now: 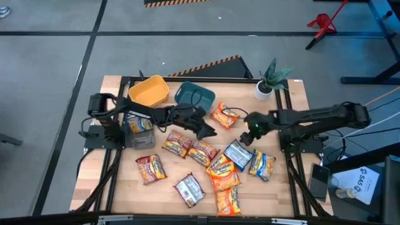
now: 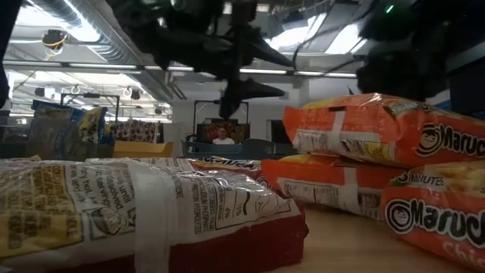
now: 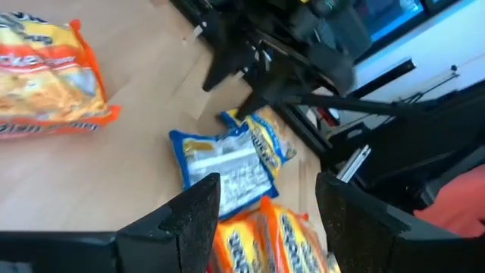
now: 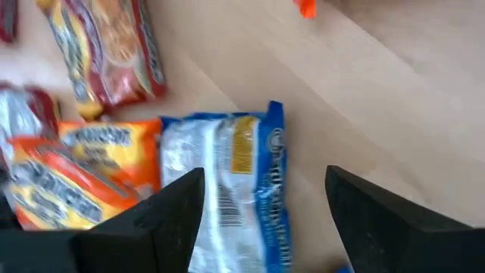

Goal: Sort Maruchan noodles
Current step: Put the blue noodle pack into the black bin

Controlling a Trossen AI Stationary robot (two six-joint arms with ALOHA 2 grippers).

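- High view: your noodle packets (image 1: 209, 167) lie scattered over the bench's middle and near edge; both arms hover above them.
- Left wrist view: left gripper (image 3: 267, 206) spread above a blue packet (image 3: 227, 161).
- Right wrist view: right gripper (image 4: 265, 201) spread, empty, over a blue-silver packet (image 4: 235, 182).

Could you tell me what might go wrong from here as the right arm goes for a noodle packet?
The open right gripper hovers over a blue packet whose edge lies against an orange packet; closing could pinch or drag both. Both arms meet mid-table: the open left gripper sits close to the right one, so they might collide. The yellow bin and teal bin lie beyond the left arm, making a carry awkward.
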